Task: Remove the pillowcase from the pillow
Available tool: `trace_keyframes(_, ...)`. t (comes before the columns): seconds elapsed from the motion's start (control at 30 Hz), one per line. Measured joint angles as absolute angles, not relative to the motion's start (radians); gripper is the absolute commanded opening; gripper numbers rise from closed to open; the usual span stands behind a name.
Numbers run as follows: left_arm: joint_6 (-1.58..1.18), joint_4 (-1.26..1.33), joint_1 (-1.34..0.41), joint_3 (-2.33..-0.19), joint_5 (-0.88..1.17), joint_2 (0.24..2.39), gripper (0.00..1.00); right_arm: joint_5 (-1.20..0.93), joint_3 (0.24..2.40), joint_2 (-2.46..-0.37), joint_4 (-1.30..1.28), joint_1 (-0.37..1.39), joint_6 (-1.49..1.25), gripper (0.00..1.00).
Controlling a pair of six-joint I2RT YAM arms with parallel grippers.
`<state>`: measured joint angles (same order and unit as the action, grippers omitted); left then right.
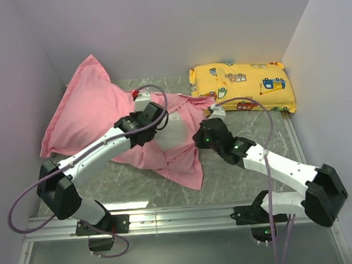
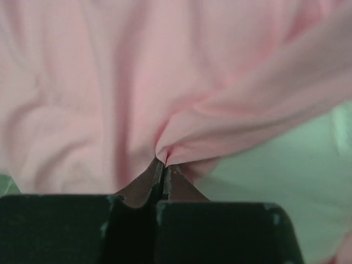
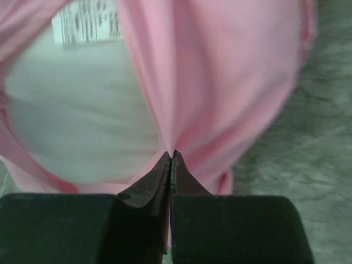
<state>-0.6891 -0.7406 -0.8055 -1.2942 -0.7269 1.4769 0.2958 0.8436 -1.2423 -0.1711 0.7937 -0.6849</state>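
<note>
Both your left gripper [image 2: 164,165] and right gripper [image 3: 171,158] are pinched tight on the pink pillowcase [image 1: 94,107], which lies left of the yellow vehicle-print pillow [image 1: 245,87]. Draw its mouth apart evenly (fabric only), so the white pillow [image 3: 82,121] slides free without bunching.

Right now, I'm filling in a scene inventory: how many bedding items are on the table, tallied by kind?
Pillows: 2 (the white pillow and the yellow vehicle-print pillow)
Pillowcases: 1 (the pink pillowcase, still partly on the white pillow)
Total: 3
</note>
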Motion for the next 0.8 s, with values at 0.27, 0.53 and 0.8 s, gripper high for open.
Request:
trace_keyframes(0.27, -0.665, -0.629, -0.529, -1.25, -0.596, 1.424, 0.01, 0.068, 0.576, -1.001, -0.078, 0.49, -0.743, 0.0)
trace_keyframes(0.53, -0.666, -0.534, -0.529, -1.174, -0.502, 1.464, 0.02, -0.024, 0.421, -1.149, 0.15, 0.522, -0.83, 0.0)
trace_keyframes(0.8, -0.652, -0.544, -0.646, -1.217, -0.599, 1.512, 0.51, -0.045, 0.419, -1.36, 0.307, 0.56, -0.863, 0.0)
